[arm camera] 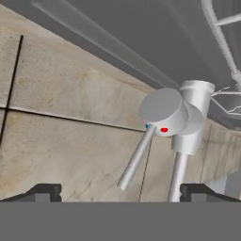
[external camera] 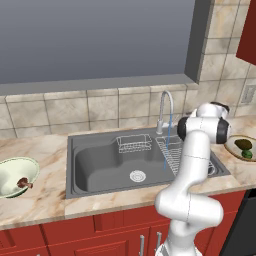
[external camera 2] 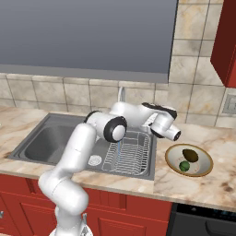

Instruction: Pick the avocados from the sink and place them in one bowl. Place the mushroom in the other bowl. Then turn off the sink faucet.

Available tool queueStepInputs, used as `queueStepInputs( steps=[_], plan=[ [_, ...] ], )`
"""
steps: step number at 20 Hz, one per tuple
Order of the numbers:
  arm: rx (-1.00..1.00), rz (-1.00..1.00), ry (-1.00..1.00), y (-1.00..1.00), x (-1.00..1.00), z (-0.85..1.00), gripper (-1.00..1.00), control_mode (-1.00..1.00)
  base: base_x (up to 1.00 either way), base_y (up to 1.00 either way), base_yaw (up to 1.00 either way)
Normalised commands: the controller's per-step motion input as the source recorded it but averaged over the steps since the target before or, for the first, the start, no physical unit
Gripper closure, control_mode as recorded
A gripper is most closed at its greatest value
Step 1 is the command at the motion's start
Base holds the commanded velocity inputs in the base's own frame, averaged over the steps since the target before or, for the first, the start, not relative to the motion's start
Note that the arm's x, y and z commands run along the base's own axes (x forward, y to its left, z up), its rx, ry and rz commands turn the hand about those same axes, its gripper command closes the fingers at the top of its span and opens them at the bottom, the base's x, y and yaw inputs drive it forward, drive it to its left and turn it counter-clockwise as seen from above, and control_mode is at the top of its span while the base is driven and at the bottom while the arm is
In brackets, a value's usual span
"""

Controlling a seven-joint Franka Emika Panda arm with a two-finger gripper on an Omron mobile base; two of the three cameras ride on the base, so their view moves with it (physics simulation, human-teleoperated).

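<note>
So we count two avocados [external camera 2: 189, 159], one dark brown [external camera 2: 190, 155] and one bright green [external camera 2: 184, 166], both sitting in the shallow tan bowl [external camera 2: 171, 162] on the desk [external camera 2: 193, 189] to the right of the sink [external camera: 100, 165]. One mushroom [external camera: 23, 183], and it's lying in the deeper pale green bowl [external camera: 31, 165] on the desk off to the sink's left. So that's two bowls, one on each side, well apart. One faucet [external camera: 165, 107] behind the basin, and we can see a thin blue stream of water [external camera: 167, 145] running down from its spout onto the wire rack [external camera: 172, 152], so it's on. There are two wire racks in the sink: that big one on the right and a small basket [external camera: 134, 143] at the back, plus one round white drain [external camera: 137, 175].

The tool [arm camera: 120, 192] is released, its two tips spread wide with nothing between them, and in the hand view it's pointed right at the faucet's base and its slim lever [arm camera: 135, 158], close but not touching.

The desk is beige marbled stone over red cabinets [external camera: 75, 235]. Tan tile backsplash [external camera: 100, 107], a big grey window [external camera: 95, 40] above it, and a wall outlet [external camera 2: 229, 102] at the far right.
</note>
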Motion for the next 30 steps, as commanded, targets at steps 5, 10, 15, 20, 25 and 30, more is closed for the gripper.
queueStepInputs(
  steps=[5, 10, 15, 20, 25, 30],
  plan=[
    [0.0, -0.02, 0.0, 0.0, 0.37, -0.16, -1.0, -1.0, 0.0, 0.0, 0.0],
    [0.0, -0.01, 0.0, 0.0, 0.37, -0.14, -1.0, -1.0, 0.0, 0.0, 0.0],
    [0.0, -0.01, 0.0, 0.0, 0.39, -0.15, -1.0, -1.0, 0.0, 0.0, 0.0],
    [0.0, -0.02, 0.0, -0.12, 0.29, -0.2, -1.0, -1.0, 0.0, 0.0, 0.0],
    [0.0, -0.03, 0.0, -0.19, 0.28, -0.22, -1.0, -1.0, 0.0, 0.0, 0.0],
    [0.0, -0.05, 0.0, -0.03, 0.35, -0.1, -1.0, -1.0, 0.0, 0.0, 0.0]
  ],
)
